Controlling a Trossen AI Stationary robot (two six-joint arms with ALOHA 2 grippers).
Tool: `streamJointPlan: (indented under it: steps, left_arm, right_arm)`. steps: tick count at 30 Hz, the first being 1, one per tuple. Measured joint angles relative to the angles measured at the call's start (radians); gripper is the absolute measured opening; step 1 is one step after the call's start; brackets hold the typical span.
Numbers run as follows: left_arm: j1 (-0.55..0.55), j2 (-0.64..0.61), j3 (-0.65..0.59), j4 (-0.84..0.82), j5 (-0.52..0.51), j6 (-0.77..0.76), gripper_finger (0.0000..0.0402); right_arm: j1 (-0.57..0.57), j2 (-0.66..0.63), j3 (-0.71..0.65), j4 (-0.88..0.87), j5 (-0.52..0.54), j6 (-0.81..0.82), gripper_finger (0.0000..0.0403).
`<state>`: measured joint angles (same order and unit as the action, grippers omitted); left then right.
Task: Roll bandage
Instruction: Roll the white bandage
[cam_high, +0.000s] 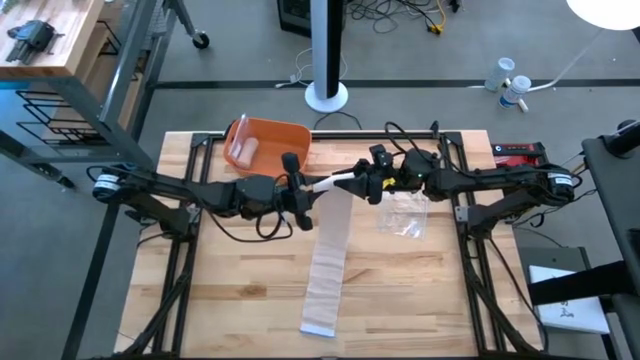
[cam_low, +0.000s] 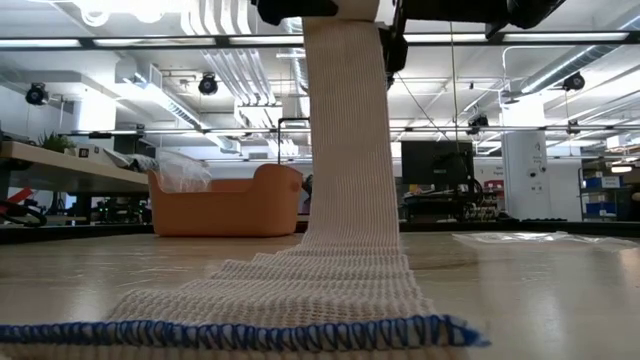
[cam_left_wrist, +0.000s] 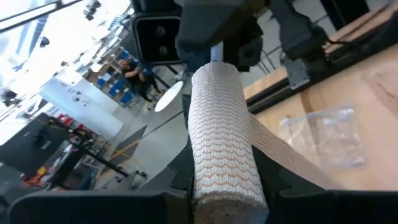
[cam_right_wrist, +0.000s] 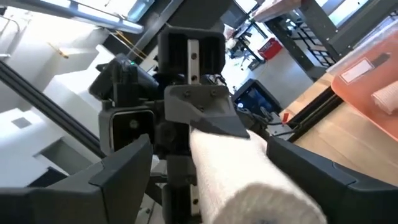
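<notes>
Your bandage (cam_high: 330, 245) hangs from a partly wound roll (cam_left_wrist: 221, 149) held in the air between both grippers, its loose tail running down onto the wooden table (cam_high: 240, 290). The low view shows you the blue-stitched end (cam_low: 240, 332) lying flat on the tabletop. The left gripper (cam_high: 305, 195) is clamped on one end of the roll, the right gripper (cam_high: 368, 185) open around the other. Behind sits an orange bin (cam_high: 268, 142), and a clear plastic wrapper (cam_high: 405, 215) lies near the right arm.
</notes>
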<state>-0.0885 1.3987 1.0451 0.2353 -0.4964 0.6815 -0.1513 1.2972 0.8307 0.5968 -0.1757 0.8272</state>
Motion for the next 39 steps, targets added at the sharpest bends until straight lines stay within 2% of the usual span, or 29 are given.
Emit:
streamJointPlan:
  steps: [19, 23, 30, 35, 39]
  left_arm:
    - [0.005, 0.010, 0.000, 0.015, -0.015, 0.161, 0.0075]
    - [0.006, 0.010, 0.000, 0.016, 0.016, 0.181, 0.0074]
    - [0.021, 0.010, 0.000, 0.020, 0.036, 0.144, 0.0077]
    - [0.022, 0.010, 0.000, 0.016, 0.043, 0.133, 0.0078]
    - [0.025, 0.010, 0.000, 0.012, 0.043, 0.067, 0.0090]
  right_arm:
    - [0.000, 0.000, 0.000, -0.046, -0.007, 0.051, 0.0272]
    - [0.000, 0.000, 0.000, -0.046, -0.015, 0.055, 0.0260]
    - [0.000, 0.000, 0.000, -0.051, -0.033, 0.026, 0.0219]
    - [0.000, 0.001, -0.002, -0.053, -0.034, 0.000, 0.0177]
    - [0.000, 0.001, -0.002, -0.053, -0.034, -0.025, 0.0142]
